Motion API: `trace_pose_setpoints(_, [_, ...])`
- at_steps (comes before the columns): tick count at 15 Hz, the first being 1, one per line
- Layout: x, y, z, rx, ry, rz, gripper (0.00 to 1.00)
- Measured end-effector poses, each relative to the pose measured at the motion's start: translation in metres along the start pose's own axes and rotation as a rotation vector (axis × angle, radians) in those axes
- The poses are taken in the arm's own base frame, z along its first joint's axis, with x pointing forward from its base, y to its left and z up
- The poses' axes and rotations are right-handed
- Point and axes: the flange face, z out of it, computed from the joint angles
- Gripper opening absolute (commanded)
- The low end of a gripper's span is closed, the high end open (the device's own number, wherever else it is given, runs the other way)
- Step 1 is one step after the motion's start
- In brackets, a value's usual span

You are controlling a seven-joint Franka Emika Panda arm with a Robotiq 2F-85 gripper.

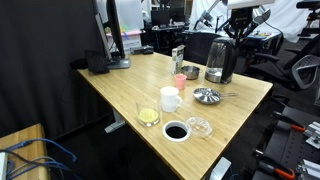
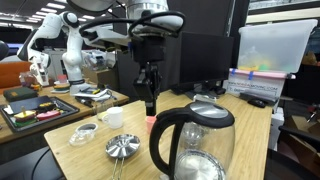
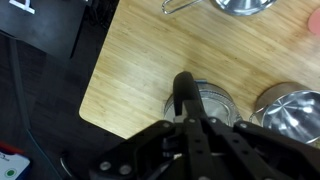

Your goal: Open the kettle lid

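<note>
Three views, one reading: the claw fingers are pinched together with nothing between them.

In an exterior view, the claw [image 1: 242,36] hangs over the far end of the wooden table [image 1: 120,85]. The kettle [image 1: 220,62] stands upright just below and slightly to the side of it. The kettle lid [image 1: 221,39] is down on the body. Further from the claw, toward the camera, are a metal dish [image 1: 206,96] and a white mug [image 1: 170,98].

In an exterior view, the claw [image 2: 150,106] points straight down and reads as one narrow dark bar. The kettle [image 2: 195,148] is nearer the camera than the claw, and the kettle lid [image 2: 206,112] is seated. The white mug [image 2: 113,117] and metal dish [image 2: 122,147] sit on the claw's other side, lower in frame.

Wrist view: the claw [image 3: 185,88] comes in from the bottom edge, tips over the round top of the kettle [image 3: 215,100]. Can't tell whether they touch. A steel canister [image 3: 290,112] sits beside the kettle, and the metal dish [image 3: 245,5] lies beyond the tips.
</note>
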Motion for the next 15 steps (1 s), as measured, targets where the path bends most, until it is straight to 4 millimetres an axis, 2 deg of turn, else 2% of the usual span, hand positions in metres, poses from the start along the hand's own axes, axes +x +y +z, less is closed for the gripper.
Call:
trace_pose_setpoints(5, [0.006, -0.001, -0.008, 0.017, 0.013, 0.008, 0.00])
trace_pose_setpoints(10, [0.008, -0.002, -0.001, 0.008, 0.004, 0.011, 0.00])
trace_pose_setpoints(15, [0.012, 0.000, -0.003, 0.012, 0.004, 0.031, 0.00])
